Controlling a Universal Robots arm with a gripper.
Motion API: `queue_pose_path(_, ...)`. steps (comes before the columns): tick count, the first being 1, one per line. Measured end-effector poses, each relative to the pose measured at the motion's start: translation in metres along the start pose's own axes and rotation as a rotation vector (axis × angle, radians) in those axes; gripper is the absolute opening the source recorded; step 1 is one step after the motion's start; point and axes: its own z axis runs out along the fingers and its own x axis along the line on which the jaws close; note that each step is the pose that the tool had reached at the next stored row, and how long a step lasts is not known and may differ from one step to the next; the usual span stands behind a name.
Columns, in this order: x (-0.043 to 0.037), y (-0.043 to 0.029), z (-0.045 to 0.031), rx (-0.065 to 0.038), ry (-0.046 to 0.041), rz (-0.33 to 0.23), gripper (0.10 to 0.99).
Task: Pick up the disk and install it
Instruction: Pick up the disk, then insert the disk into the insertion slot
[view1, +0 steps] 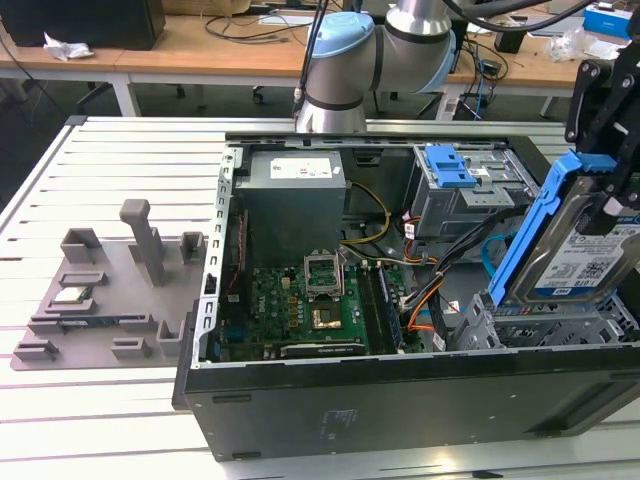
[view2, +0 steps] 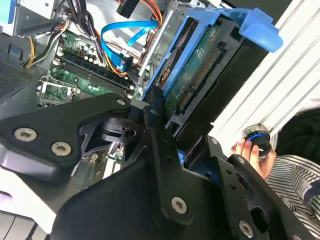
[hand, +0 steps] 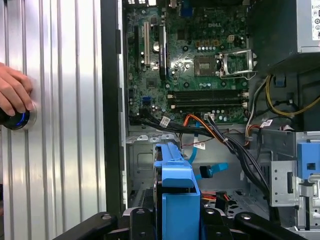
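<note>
Chassis (view1: 400, 410) lies open across the exterior view's centre. Drive bay (view1: 520, 325) sits at lower right. Tilted above it is the disk (view1: 590, 255), judged rigid, fairly heavy and shock-sensitive. Hold it by the blue carrier rails (view1: 535, 225), not the label face. Gripper (view1: 612, 212) is clamped on the disk.

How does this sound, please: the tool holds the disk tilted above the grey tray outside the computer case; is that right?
Not quite. The tool does hold the disk tilted, but above the drive bay inside the computer case, at the exterior view's right; the grey tray lies outside at its left.
</note>
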Motion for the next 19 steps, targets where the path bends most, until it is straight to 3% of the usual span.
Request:
queue_pose_path(12,0.0000,0.0001,0.0003,0.000,0.0001,0.000,0.365)
queue_pose_path(19,-0.0013,0.0003,0.0053,0.000,0.0000,-0.003,0.365)
